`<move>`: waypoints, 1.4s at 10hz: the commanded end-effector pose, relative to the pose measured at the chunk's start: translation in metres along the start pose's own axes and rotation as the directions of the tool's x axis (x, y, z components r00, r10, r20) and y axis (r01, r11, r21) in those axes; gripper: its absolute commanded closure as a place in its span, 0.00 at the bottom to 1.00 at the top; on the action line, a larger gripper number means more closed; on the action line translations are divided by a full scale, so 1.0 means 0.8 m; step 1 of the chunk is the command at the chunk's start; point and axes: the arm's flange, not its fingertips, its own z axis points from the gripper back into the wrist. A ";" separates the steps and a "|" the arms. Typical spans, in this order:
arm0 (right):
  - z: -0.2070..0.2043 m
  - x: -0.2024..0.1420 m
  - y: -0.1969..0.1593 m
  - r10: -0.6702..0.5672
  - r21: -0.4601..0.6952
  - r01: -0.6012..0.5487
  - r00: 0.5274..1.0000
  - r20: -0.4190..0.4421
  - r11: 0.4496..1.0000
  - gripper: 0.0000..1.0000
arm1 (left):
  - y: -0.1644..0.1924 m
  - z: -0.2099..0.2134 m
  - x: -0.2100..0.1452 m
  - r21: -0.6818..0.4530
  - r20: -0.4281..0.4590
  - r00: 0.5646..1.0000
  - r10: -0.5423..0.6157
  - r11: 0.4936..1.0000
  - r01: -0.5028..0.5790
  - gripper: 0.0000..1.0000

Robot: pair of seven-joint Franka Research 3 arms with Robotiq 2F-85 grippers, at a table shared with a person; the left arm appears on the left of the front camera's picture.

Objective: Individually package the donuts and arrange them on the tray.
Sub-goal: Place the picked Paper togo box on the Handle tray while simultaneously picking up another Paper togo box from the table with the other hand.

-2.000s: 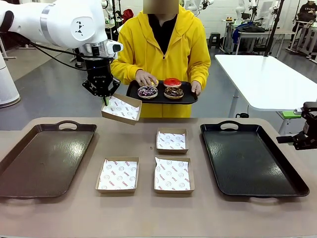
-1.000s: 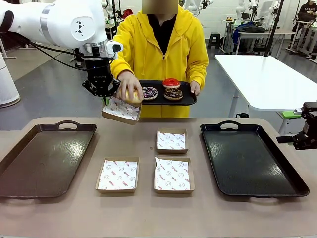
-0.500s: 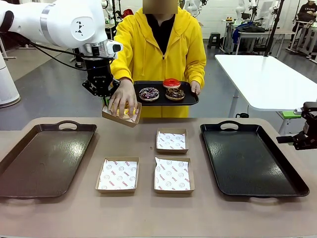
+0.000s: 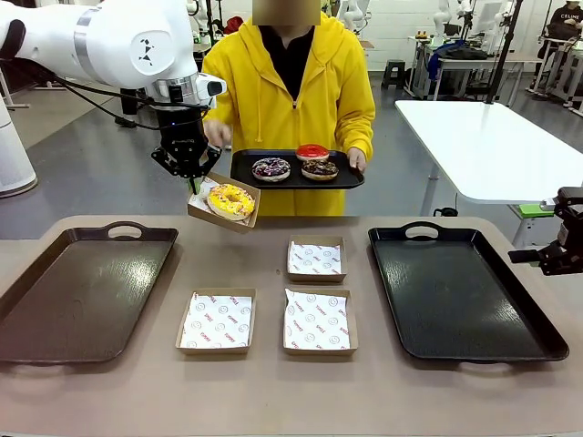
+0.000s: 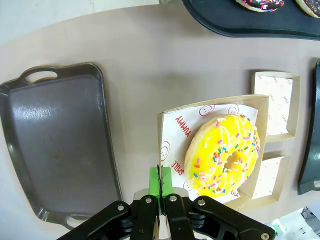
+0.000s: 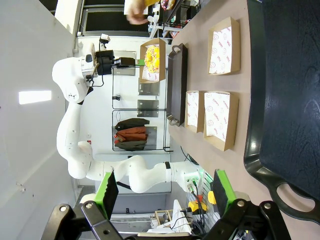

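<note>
Left tool [image 4: 192, 183] pinching raised box [image 4: 219, 218], yellow donut [image 4: 231, 201] inside

Centre frame: three paper-lined boxes [image 4: 316, 259] stand between brown tray [image 4: 82, 291] at left and black tray [image 4: 460, 291] at right, with narrow bare lanes between. Table [image 4: 273, 401] bare along bottom edge. Upper centre: left gripper [image 4: 193, 185] clamping raised box [image 4: 202, 211], and person's serving tray [image 4: 246, 173], block far edge. Right gripper [image 4: 551, 255] at right edge, jaws wide.
</note>
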 end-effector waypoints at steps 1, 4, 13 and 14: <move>0.001 -0.001 0.000 0.007 0.011 -0.007 1.000 0.001 1.000 0.00 | 0.002 0.004 0.000 -0.002 0.009 1.000 0.004 1.000 -0.004 1.00; -0.014 0.016 0.019 0.020 -0.079 -0.019 1.000 0.018 0.997 0.00 | 0.000 0.000 0.000 0.000 0.000 1.000 0.000 1.000 0.000 0.99; -0.301 0.185 0.156 0.112 -0.741 -0.101 0.993 -0.035 0.664 0.00 | 0.166 0.013 -0.069 0.007 -0.025 1.000 0.009 1.000 -0.009 0.99; -0.327 0.186 0.148 0.119 -0.760 -0.113 0.992 -0.047 0.640 0.00 | 0.188 0.013 -0.079 0.005 -0.022 1.000 0.011 1.000 -0.011 0.99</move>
